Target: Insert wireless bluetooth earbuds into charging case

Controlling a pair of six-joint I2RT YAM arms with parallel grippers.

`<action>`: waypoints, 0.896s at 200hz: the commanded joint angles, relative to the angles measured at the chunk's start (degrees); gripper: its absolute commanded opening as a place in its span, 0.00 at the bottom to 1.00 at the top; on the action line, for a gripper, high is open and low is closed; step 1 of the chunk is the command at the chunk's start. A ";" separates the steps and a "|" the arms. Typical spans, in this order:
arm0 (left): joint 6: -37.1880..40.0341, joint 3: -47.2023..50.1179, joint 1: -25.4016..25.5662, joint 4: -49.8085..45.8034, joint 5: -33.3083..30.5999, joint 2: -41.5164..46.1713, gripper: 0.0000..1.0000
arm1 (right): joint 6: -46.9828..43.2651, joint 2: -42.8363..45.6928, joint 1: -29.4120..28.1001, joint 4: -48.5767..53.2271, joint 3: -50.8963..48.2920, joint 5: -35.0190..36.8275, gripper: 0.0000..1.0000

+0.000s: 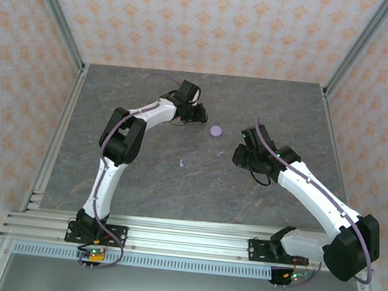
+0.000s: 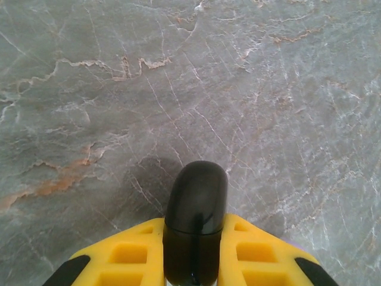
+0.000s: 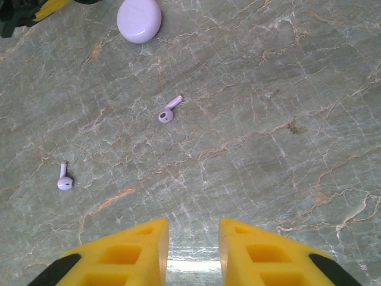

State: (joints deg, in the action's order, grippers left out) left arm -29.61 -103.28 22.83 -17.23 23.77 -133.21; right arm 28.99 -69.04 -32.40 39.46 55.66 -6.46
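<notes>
Two pale lilac earbuds lie loose on the grey marbled table, one (image 3: 168, 111) (image 1: 220, 153) nearer the puck and one (image 3: 64, 180) (image 1: 182, 163) further left. A round lilac puck-shaped charging case (image 3: 139, 19) (image 1: 216, 130) sits closed beyond them. My right gripper (image 3: 193, 250) (image 1: 238, 154) hovers to their right, open, with bare table between its yellow fingers. At the back of the table my left gripper (image 2: 193, 223) (image 1: 196, 112) is shut on a glossy black rounded case (image 2: 196, 202) with a seam line, which sticks out past the fingertips.
Metal frame posts and patterned walls (image 1: 18, 99) enclose the table on three sides. The left arm's elbow (image 1: 121, 141) stands left of the earbuds. A rail (image 1: 184, 238) runs along the near edge.
</notes>
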 commanded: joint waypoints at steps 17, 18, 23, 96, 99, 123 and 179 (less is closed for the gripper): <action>-0.72 -4.15 -0.18 -1.94 0.72 -2.41 0.10 | 0.79 0.84 0.28 0.49 0.08 0.48 0.29; -0.67 -4.18 -0.16 -1.94 0.65 -2.46 0.10 | 0.80 0.84 0.30 0.51 0.07 0.53 0.29; -0.71 -4.39 -0.20 -2.08 0.46 -2.77 0.11 | 0.87 0.88 0.28 0.57 0.06 0.51 0.29; 0.98 -4.87 -0.50 -4.90 -3.97 -2.50 0.54 | -0.20 0.42 0.29 0.95 -0.21 1.78 0.32; 1.30 -4.68 -0.53 -5.04 -4.17 -2.24 0.55 | -0.38 0.38 0.30 0.96 -0.20 1.86 0.32; 3.04 -2.54 -0.59 -5.53 -7.81 1.63 0.72 | -1.42 -0.56 0.31 1.90 0.78 3.11 0.38; 5.58 8.49 -0.62 -5.24 -13.50 16.74 0.79 | -4.61 -1.67 0.47 1.34 0.86 4.94 0.46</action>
State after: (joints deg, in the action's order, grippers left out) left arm -26.44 -98.78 22.44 -20.97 14.85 -125.32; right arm 26.76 -69.82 -32.40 39.86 55.70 -4.23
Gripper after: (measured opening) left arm 0.794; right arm 0.449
